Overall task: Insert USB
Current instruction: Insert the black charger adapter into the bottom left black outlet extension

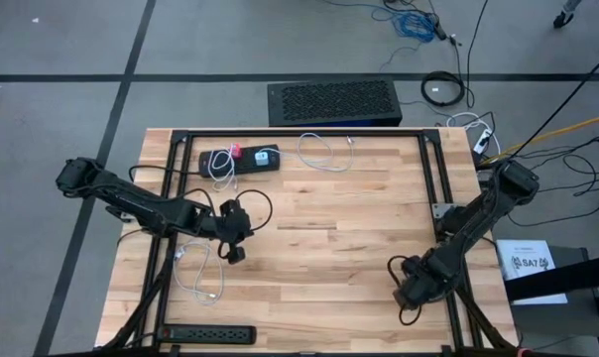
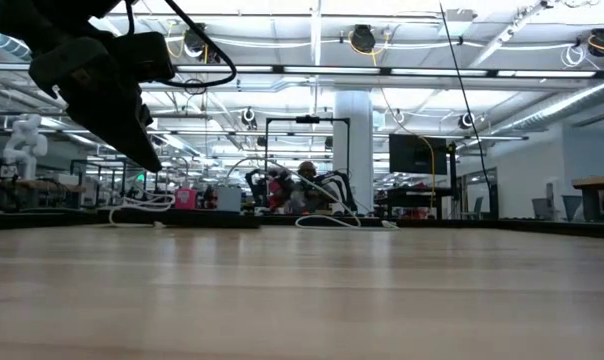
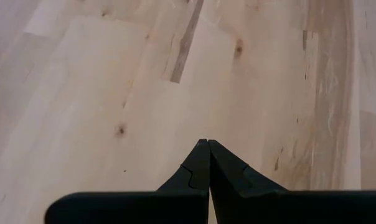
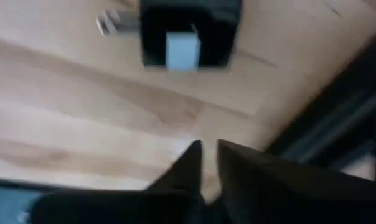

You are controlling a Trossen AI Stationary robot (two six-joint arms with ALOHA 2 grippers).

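1. The tabletop (image 1: 319, 248) was pale wooden planking with visible grain and small knots, framed by dark metal rails; most of its middle lay bare in the high view.
2. The left end effector (image 1: 236, 250) hovered at centre left of the high view, its two dark, wedge-shaped fingers pressed tip to tip with nothing between them.
3. The right end effector (image 1: 397, 288) sat at lower right of the high view. Its fingers stood a narrow gap apart, and I saw nothing held in that gap.
4. A flat black hub (image 1: 240, 160) with a pink and a white piece on top lay at upper left of the tabletop, a coiled white cable (image 1: 322, 151) just beside it to the right.
5. Another white cable (image 1: 194, 270) lay in loose loops at lower left.
6. No plug looked gripped or seated, so I judged the insertion not begun: picking up, aligning and pushing in all remained.
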